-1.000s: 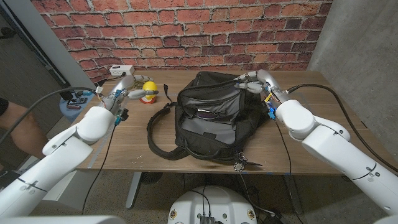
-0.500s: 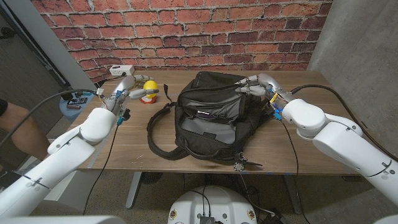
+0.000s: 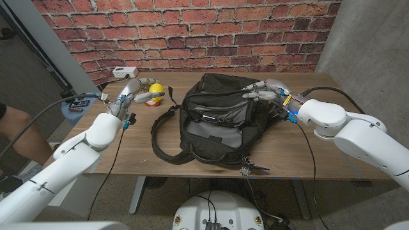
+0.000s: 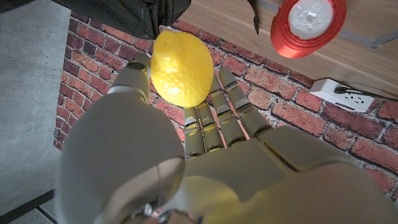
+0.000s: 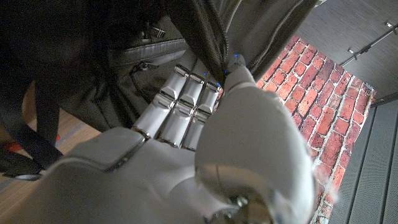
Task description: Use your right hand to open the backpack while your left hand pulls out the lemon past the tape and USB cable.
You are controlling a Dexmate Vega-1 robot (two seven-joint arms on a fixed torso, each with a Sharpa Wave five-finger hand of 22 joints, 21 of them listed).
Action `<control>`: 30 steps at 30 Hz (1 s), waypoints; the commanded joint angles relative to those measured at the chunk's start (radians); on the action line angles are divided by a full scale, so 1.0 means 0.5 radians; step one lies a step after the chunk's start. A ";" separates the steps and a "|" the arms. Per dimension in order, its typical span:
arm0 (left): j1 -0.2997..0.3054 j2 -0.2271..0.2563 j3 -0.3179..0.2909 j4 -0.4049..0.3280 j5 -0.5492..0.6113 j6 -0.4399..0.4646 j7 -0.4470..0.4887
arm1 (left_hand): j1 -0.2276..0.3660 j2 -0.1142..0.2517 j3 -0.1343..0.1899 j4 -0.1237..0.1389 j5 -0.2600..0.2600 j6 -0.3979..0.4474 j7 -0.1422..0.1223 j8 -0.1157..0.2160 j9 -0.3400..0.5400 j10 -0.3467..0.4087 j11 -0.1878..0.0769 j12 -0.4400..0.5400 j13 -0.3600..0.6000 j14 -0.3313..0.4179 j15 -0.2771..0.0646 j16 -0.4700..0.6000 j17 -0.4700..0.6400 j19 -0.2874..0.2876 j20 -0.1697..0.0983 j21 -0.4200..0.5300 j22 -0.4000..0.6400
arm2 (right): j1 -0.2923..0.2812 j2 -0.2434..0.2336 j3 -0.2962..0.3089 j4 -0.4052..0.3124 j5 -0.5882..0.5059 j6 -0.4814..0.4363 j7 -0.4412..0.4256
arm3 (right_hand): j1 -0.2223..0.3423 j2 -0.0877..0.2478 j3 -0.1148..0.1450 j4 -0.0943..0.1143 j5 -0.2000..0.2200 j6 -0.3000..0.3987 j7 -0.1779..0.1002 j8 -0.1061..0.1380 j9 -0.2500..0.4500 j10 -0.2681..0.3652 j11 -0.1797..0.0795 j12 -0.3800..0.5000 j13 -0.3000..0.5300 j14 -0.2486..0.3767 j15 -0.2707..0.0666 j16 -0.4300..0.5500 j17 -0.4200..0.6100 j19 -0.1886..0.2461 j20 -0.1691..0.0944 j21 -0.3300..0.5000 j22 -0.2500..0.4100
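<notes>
right robot hand (image 3: 261, 91): grasping the backpack (image 3: 214, 118) rim, mouth held open | left robot hand (image 3: 132, 91): grasping the lemon (image 4: 182, 68), out of the backpack, beside it over the tabletop (image 3: 307, 140) near the red tape (image 4: 308, 26) | judgement: extraction done, set-down left

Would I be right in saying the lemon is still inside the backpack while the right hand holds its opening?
Not quite: the lemon is out over the table in the left hand, as the head view shows. The right hand does hold the backpack opening.
</notes>
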 commanded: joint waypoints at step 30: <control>-0.044 0.063 0.065 0.120 -0.167 -0.011 0.051 | 0.117 0.160 0.020 0.013 0.020 0.000 0.008 -0.005 0.038 -0.009 -0.006 -0.004 0.413 -0.022 0.004 -0.028 0.005 -0.042 0.006 0.021 -0.004 | 0.243 -0.296 -0.087 0.401 0.740 0.132 0.822 | -0.080 -0.037 -0.006 -0.019 -0.003 -0.423 0.171 -0.089 0.009 -0.376 0.166 -0.172 -0.013 -0.334 0.013 -0.115 0.028 -0.223 0.128 -0.108 -0.003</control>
